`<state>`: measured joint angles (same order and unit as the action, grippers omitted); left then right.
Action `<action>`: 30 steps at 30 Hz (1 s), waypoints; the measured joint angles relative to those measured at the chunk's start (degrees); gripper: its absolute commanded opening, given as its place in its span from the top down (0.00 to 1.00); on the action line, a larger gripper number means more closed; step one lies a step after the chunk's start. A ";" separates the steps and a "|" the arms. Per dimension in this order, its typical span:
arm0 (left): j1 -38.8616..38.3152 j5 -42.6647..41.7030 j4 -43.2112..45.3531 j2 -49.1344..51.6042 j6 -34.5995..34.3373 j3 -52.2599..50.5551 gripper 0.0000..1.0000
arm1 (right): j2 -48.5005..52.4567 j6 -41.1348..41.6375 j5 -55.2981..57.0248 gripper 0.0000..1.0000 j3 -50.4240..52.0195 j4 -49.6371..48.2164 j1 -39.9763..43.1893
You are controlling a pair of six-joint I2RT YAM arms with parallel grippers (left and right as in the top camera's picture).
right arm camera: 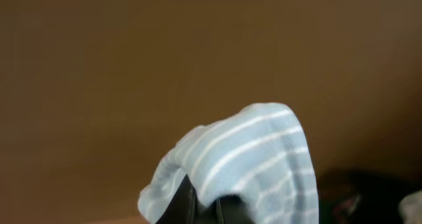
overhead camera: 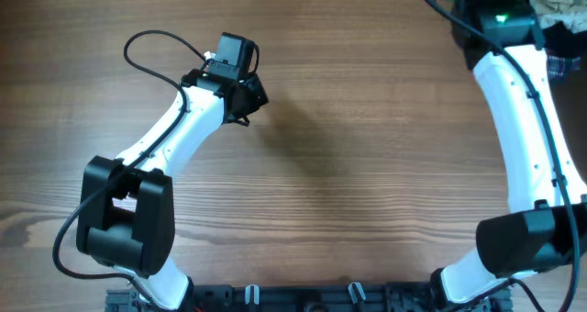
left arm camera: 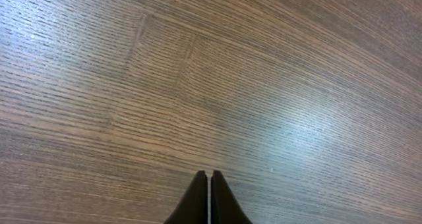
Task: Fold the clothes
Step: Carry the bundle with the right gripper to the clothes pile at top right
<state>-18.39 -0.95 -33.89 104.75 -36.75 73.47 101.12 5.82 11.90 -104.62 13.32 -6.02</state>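
Wood-grain counter [overhead camera: 348, 119] lies beneath both arms. Right claw [right arm camera: 204, 207] is closed on the pale blue striped garment [right arm camera: 257, 151], which drapes over its fingertips, apparently off the counter. Garment judged light, limp and not fragile, best taken at an edge or corner. Left claw [left arm camera: 210, 197] is closed and empty.

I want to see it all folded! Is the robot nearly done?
Not yet. Nothing looks folded. The right gripper is pinching the pale blue striped garment, which hangs bunched over its fingers. The left gripper is shut over the wooden table. Still left: spreading it flat and folding it.
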 measured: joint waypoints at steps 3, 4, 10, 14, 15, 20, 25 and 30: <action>0.00 0.09 0.00 0.00 0.00 0.02 0.96 | 0.00 -3.74 -0.15 0.96 0.02 -4.26 4.28; 0.00 0.11 0.04 0.00 0.00 0.02 0.96 | 0.00 -5.27 -1.49 0.96 0.02 -6.45 6.71; 0.00 0.28 0.00 0.00 0.00 0.02 0.96 | 2.78 -11.54 -14.67 0.96 -0.15 -18.34 19.98; 0.00 0.26 0.09 0.00 0.00 0.02 0.96 | 9.97 -20.76 -23.93 0.96 -0.13 -25.07 25.22; 0.00 0.26 0.04 0.00 0.00 0.02 0.96 | 11.63 -21.84 -24.92 0.96 -0.13 -26.82 25.83; 0.00 0.28 0.13 0.00 0.00 0.02 0.96 | 19.04 -24.17 -29.00 0.96 -0.09 -38.38 29.18; 0.00 0.26 2.62 0.00 0.00 0.02 0.96 | 22.84 -24.22 -29.90 0.96 -0.92 -46.25 32.96; 0.00 0.50 3.96 0.00 0.00 0.02 0.96 | 30.99 -24.22 -29.88 0.96 -4.79 -48.04 34.56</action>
<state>-18.39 -0.45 -29.93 104.75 -36.75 73.49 132.11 -18.39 -17.98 -109.40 -34.72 28.53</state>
